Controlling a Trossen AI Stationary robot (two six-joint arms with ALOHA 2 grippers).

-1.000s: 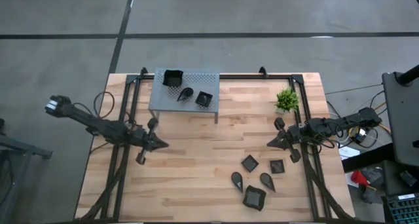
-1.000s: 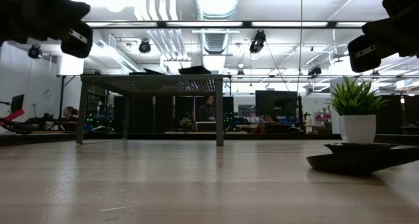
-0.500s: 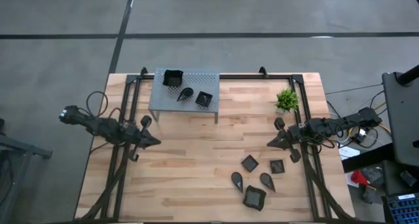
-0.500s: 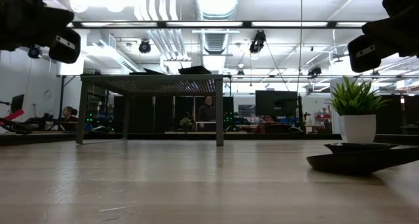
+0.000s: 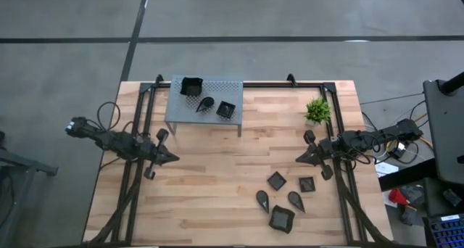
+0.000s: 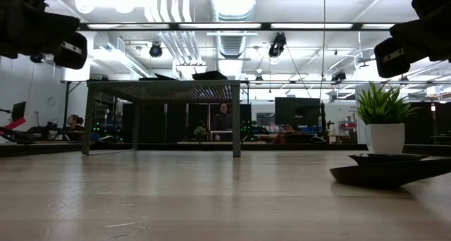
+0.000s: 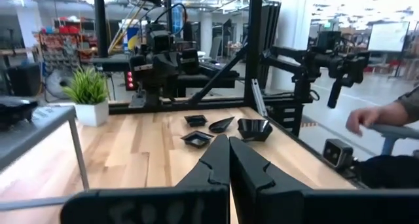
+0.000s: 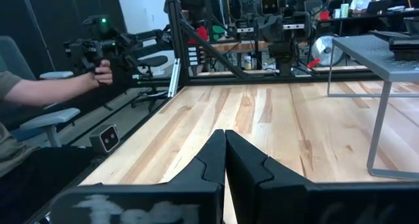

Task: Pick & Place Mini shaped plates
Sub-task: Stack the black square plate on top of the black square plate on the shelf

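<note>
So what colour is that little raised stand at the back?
Grey, with a perforated top; the high view shows it best.

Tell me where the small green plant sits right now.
In the high view the green plant stands near the table's far right corner, just beyond the right pincer and right of the grey stand.

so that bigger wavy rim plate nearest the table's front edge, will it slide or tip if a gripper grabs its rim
The wavy rim plate looks rigid, so it probably won't flex. It sits low and wide on the smooth wooden table, so a nudge would likely slide it, not tip it. Its raised rim seems to offer a pinch point; lifted by one edge, it may tilt.
</note>
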